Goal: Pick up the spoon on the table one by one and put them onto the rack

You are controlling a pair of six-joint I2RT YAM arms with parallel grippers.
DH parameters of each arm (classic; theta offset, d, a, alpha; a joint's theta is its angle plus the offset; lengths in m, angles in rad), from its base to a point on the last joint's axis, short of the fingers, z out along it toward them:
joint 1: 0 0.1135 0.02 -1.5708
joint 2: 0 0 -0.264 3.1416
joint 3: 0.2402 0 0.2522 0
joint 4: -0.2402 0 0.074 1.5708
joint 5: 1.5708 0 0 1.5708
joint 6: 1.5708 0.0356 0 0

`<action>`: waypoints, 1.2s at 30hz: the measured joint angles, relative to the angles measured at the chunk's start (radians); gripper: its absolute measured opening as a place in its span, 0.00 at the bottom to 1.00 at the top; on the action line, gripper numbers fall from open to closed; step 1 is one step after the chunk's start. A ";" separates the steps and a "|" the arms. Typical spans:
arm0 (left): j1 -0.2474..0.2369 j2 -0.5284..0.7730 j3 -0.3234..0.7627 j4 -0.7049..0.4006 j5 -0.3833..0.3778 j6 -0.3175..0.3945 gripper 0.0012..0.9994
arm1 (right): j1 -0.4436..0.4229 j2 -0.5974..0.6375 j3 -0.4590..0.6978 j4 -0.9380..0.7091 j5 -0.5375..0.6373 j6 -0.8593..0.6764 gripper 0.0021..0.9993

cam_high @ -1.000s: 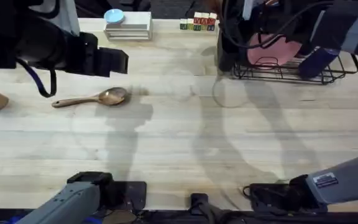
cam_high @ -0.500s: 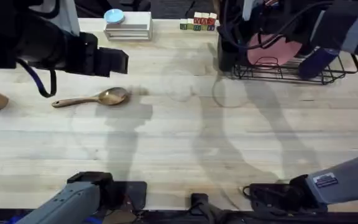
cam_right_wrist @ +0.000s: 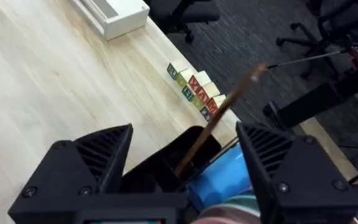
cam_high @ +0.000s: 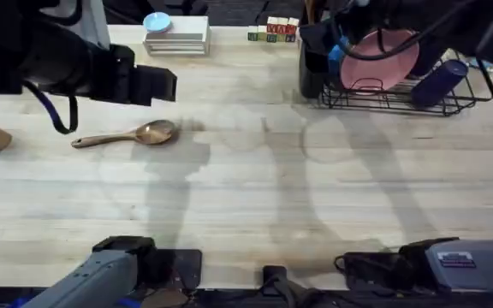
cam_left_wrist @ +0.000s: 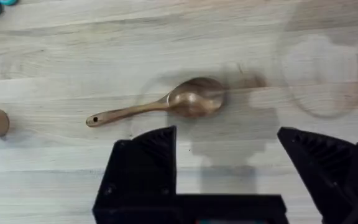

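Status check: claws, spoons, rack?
Both claws open: left claw above wooden spoon on the table; right claw over utensil holder, spoon handle inside.

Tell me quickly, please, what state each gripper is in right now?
Left gripper: open, empty, above the spoon on the table.
Right gripper: open, holding nothing, over the utensil holder.

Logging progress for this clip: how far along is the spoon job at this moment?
About halfway. One spoon's handle already stands in the black utensil holder at the end of the rack, below the open, empty right gripper. In hand: nothing. The open left gripper hovers over the second spoon, which lies flat on the table. Left: grasp that spoon and carry it to the rack.
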 joint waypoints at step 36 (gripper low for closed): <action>0.326 0.158 0.002 -0.011 0.014 1.016 0.99 | 0.000 -0.217 0.000 -0.217 0.000 0.000 0.99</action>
